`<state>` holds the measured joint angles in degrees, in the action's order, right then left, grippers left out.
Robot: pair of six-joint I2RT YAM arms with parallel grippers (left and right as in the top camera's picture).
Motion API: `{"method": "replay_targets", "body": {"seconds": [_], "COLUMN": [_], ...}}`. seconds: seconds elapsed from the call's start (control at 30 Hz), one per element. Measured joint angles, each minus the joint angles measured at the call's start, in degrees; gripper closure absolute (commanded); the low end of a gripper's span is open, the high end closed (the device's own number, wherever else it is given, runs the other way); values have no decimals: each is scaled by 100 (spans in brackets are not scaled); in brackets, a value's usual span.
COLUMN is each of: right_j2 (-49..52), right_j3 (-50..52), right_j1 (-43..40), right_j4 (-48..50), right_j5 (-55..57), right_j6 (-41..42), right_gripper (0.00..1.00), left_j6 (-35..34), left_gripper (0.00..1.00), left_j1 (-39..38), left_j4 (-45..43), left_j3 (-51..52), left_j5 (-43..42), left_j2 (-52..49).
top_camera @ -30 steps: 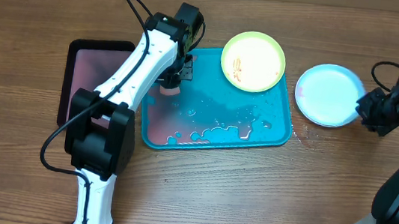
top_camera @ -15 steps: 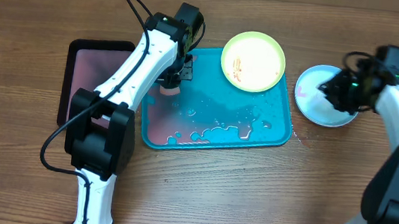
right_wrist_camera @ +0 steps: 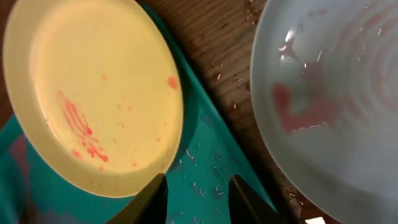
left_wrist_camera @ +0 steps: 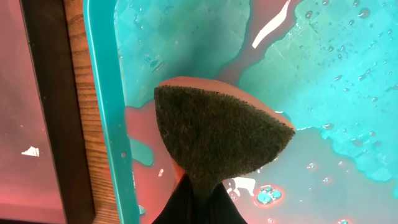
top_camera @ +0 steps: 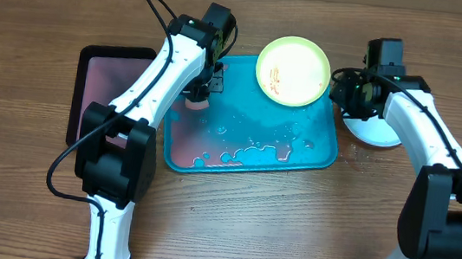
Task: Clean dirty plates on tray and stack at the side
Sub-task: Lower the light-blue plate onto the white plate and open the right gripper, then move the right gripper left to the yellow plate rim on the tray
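A yellow-green plate (top_camera: pixel 293 70) with reddish smears lies on the far right corner of the turquoise tray (top_camera: pixel 320 155). A pale plate (top_camera: pixel 377 134) rests on the table right of the tray, partly under my right arm. My right gripper (top_camera: pixel 341 88) hovers open and empty over the tray corner. In the right wrist view it (right_wrist_camera: pixel 198 184) sits between the yellow-green plate (right_wrist_camera: pixel 93 93) and the wet pale plate (right_wrist_camera: pixel 336 93). My left gripper (top_camera: pixel 198 96) is shut on a sponge (left_wrist_camera: pixel 217 134) pressed onto the tray's left part, near its rim (left_wrist_camera: pixel 106 93).
A smaller black tray with a pinkish inside (top_camera: pixel 109 89) lies just left of the turquoise one. Reddish water pools (top_camera: pixel 199 143) cover the turquoise tray's near left. Droplets dot the wood between the tray and the pale plate.
My right arm has swung left, from the pale plate's far side to the tray corner beside the yellow-green plate. The left arm and sponge have not moved.
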<state>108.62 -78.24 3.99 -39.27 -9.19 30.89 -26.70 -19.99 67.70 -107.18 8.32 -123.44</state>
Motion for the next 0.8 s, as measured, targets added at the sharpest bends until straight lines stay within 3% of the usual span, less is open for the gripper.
{"method": "replay_targets", "body": {"seconds": [0.13, 0.33, 0.8], "right_j2": [142, 203, 203], "right_j3": [-20, -39, 107], "right_j1": [20, 20, 20], "right_j4": [-531, -1305, -1185], "right_j5": [98, 479, 612], "right_j6": [-122, -942, -2218], "right_gripper": [65, 50, 60], "left_j6": [0, 0, 0], "left_gripper": [96, 96, 96], "left_j1": [0, 0, 0], "left_j4": [2, -4, -4], "left_j3": [0, 0, 0], "left_j5": [0, 2, 0], "left_j2": [0, 0, 0]}}
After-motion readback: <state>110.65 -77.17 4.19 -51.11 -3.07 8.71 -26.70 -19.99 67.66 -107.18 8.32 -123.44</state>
